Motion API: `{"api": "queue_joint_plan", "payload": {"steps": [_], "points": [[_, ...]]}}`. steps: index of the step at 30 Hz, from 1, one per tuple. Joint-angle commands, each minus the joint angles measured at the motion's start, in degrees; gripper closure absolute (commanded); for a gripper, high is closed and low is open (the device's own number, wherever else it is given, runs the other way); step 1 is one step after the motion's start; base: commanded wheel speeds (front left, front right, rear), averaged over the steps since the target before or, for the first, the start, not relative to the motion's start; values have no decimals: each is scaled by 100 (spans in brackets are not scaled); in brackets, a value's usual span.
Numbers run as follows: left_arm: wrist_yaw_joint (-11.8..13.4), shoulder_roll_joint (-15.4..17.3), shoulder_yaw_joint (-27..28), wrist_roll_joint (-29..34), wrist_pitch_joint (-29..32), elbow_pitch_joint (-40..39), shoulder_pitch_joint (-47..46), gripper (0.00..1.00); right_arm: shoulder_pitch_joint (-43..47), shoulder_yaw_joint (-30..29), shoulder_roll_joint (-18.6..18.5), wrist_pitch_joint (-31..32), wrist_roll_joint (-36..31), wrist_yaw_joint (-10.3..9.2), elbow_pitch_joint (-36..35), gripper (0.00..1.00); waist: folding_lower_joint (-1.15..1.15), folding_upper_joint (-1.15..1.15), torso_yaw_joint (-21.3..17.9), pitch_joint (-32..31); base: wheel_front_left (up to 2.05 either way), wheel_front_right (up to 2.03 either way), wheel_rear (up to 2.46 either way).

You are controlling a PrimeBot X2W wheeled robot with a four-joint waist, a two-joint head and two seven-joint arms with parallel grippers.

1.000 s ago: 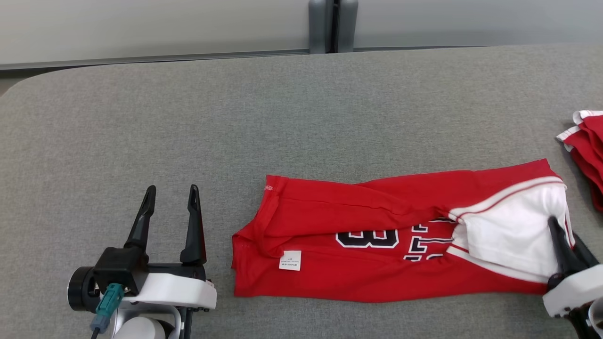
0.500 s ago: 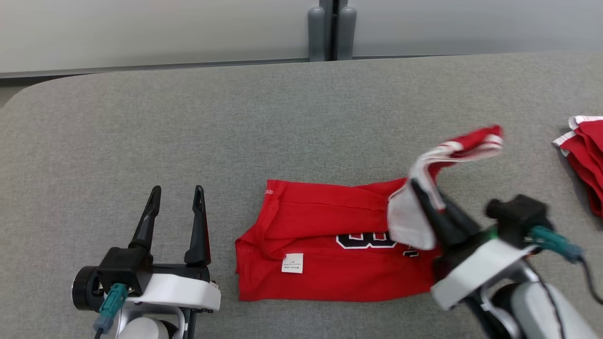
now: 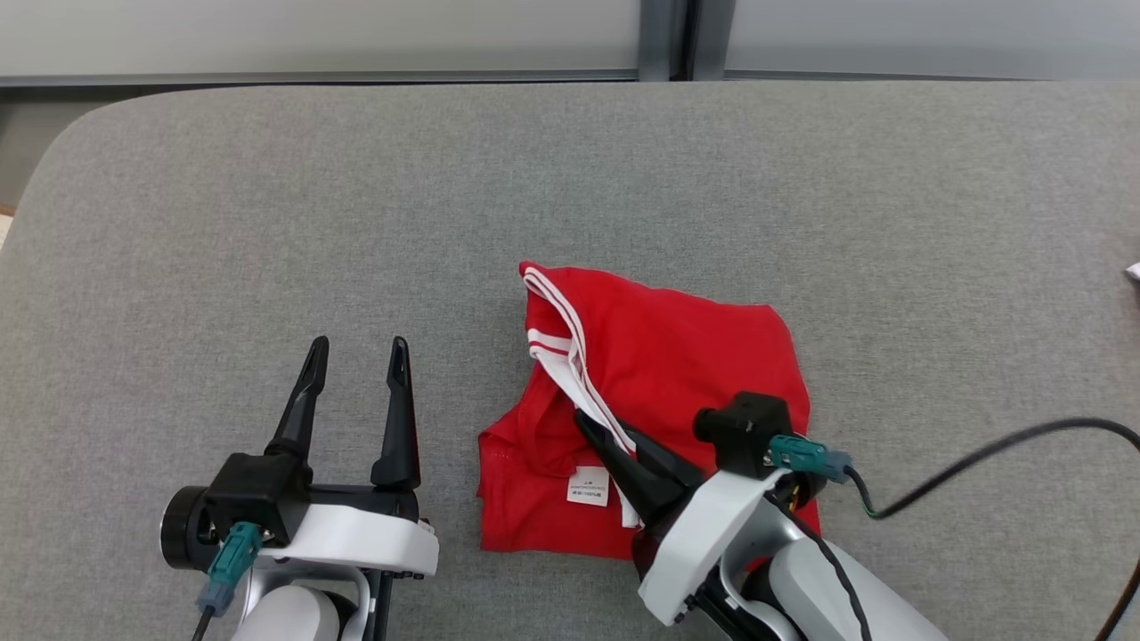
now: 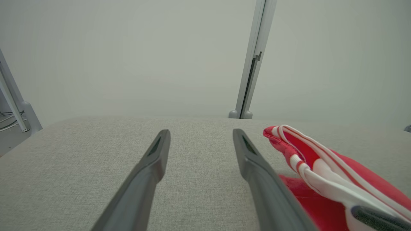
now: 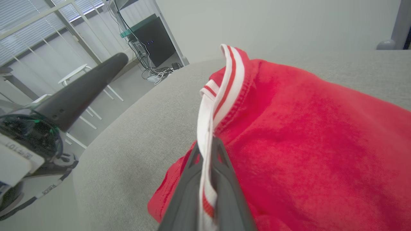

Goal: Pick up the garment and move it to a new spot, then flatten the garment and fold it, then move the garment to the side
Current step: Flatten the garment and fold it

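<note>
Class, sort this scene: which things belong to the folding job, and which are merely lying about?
In the job:
red garment
right gripper, shut on its striped trim
left gripper, open, apart from it

Just lying about:
white scrap at far right
wall post
white stool
black cabinet

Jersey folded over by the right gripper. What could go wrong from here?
The right gripper is shut on the jersey by its white trim; withdrawing before opening would likely drag the top layer off.
The top layer lies skewed, lower layer and label poking out left, so the fold may end uneven.
The left gripper is open, apart, pinning nothing; the jersey could slide.
</note>
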Motion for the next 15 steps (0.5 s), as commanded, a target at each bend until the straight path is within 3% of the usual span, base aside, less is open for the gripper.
{"api": "queue_joint_plan", "payload": {"steps": [1, 2, 3, 4, 5, 6, 13, 15], "points": [[-24, 23, 14, 40, -23, 29, -87, 0, -96, 60, 35, -78, 92, 0, 123, 100, 0, 0, 37, 42, 0, 0, 0], [-36, 12, 12, 41, -25, 39, -108, 0, -167, 109, 67, -139, 99, 0, 252, 100, 0, 0, 48, 55, 0, 0, 0], [-49, 4, 12, 44, -29, 51, -127, 0, -227, 146, 97, -204, 190, 0, 371, 72, 0, 0, 60, 74, 0, 0, 0], [-62, -7, 14, 50, -33, 65, -146, 0, -269, 212, 118, -265, 271, 0, 445, 30, 0, 0, 70, 87, 0, 0, 0], [-53, -8, 17, 59, -35, 84, -152, 0, -337, 262, 141, -331, 310, 1, 510, 7, 0, 0, 76, 100, 0, 0, 0], [-49, -7, 22, 65, -39, 98, -154, 0, -414, 295, 151, -420, 340, 0, 544, 0, 0, 0, 74, 115, 0, 0, 0], [-68, -20, 83, 104, -50, 174, -186, 0, -748, 347, 169, -1164, 606, 0, 333, 0, 0, 0, 1, 122, 0, 0, 0], [-67, -19, 94, 135, -50, 188, -202, 0, -800, 181, 23, -1342, 590, 0, 221, 0, 0, 0, -16, 85, 0, 0, 0]]}}
